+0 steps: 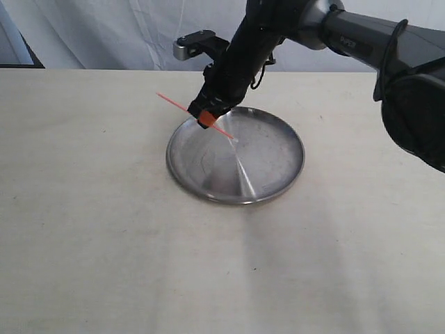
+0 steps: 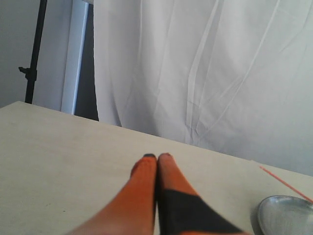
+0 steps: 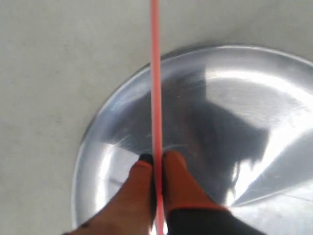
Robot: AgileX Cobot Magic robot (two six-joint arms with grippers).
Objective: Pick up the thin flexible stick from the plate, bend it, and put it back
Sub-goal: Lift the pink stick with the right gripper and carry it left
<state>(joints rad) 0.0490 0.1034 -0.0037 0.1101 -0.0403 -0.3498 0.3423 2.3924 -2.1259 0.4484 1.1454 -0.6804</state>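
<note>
Holding the thin flexible stick (image 1: 177,104) mid-length with the right gripper (image 1: 206,122), jaws pinching it, slanted over the upper-left rim of the plate (image 1: 271,174) at frame centre, pale tip perhaps touching metal; bending next, likely needing the left gripper (image 2: 157,156), jaws pressed together empty, absent from the exterior view.

In the exterior view the right gripper (image 1: 206,120) hides the middle of the thin flexible stick (image 1: 174,104). In the left wrist view only part of the plate (image 2: 286,218) shows before the picture's edge cuts it, and the left gripper (image 2: 157,157) is blurred.
</note>
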